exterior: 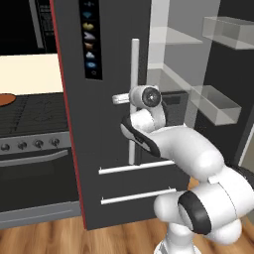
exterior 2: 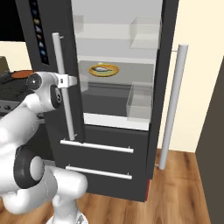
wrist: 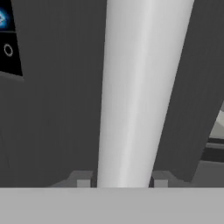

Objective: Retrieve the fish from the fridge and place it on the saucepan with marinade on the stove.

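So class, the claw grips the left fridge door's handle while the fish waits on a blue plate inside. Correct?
Not quite: the plate under the fish is yellow-rimmed, as the right base view shows. The claw does grip the left door's handle.

The fridge [exterior 2: 109,144] stands right of the stove [exterior: 30,129], its right door swung open. Inside, the fish [exterior 2: 103,68] lies on a plate [exterior 2: 114,71] on a middle shelf. The saucepan with marinade [exterior: 5,99] sits on the stove's grates.
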